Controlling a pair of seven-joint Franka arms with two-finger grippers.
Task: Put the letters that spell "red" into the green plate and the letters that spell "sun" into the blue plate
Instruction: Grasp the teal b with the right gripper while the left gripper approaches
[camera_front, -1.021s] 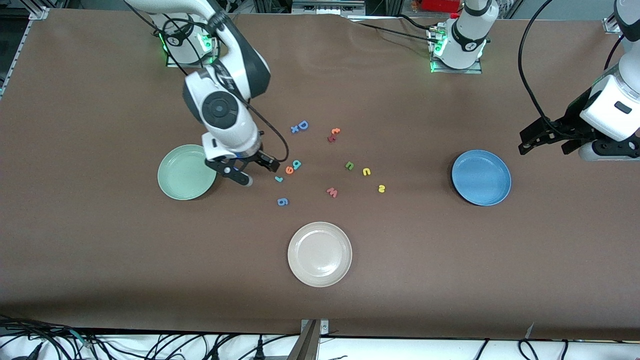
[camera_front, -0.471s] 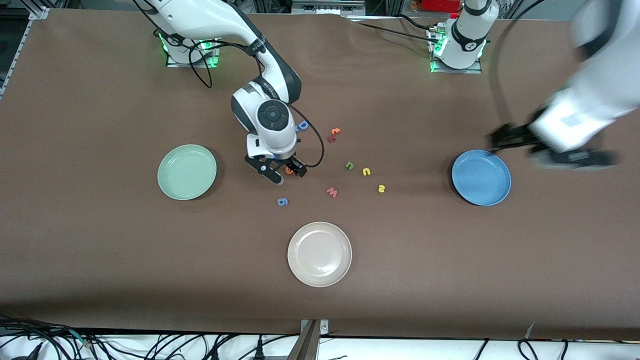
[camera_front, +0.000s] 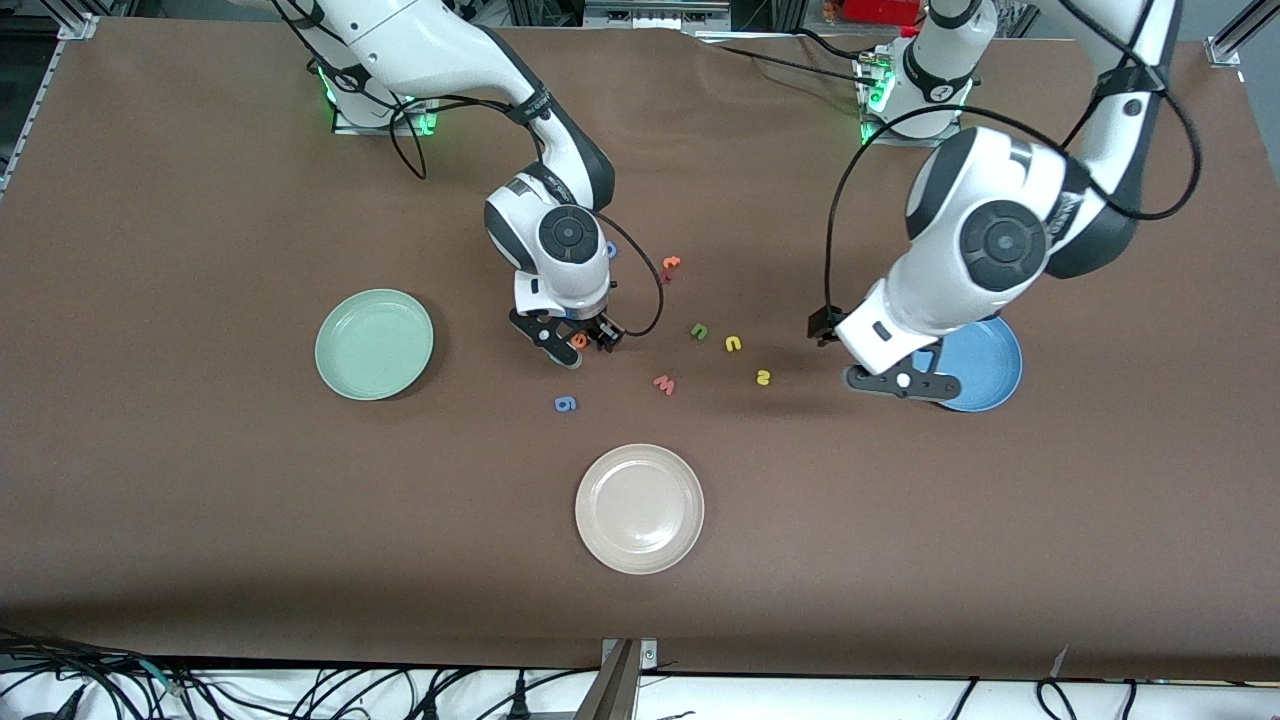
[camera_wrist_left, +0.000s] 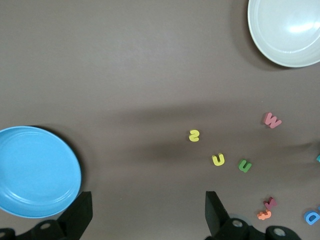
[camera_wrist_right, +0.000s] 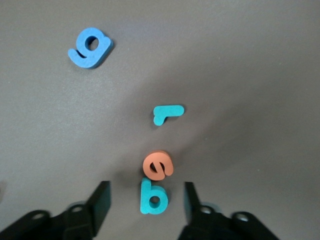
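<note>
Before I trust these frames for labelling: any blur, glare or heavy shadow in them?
Front view: sharp, both arms crisp, soft shadows beside the plates. Left wrist view: bright glare on the cream-white plate, a broad dark shadow band near the yellow "s". Right wrist view: letters sharp, faint shadow by the orange "e".

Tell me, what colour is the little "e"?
Orange; the "e" shows best in the right wrist view.

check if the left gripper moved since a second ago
Yes. The left gripper has swung in from the table's edge at the left arm's end, crossing over the blue plate toward the yellow s.
</note>
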